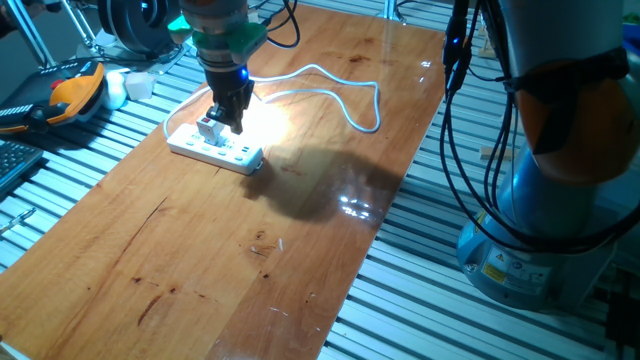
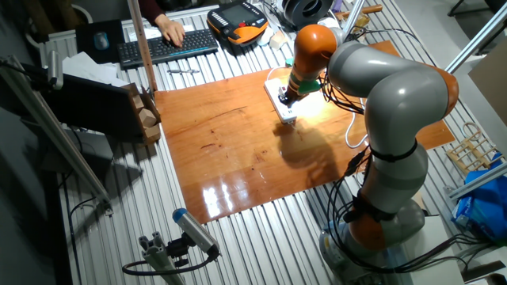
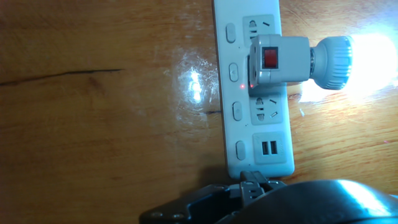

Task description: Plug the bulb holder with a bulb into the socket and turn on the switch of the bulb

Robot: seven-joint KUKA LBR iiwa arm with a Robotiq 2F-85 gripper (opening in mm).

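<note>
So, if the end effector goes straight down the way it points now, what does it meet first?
Probably the bulb holder plugged into the socket, around its red switch; the bulb is lit. The end effector hangs right above, depth unclear.

Wooden tabletop (image 1: 200,260), glossy, glare patches near right edge. Ribbed metal bench (image 2: 261,237) under and around it. Keyboard (image 2: 166,46) and orange pendant (image 2: 242,21) beyond far edge. Dim room.
</note>
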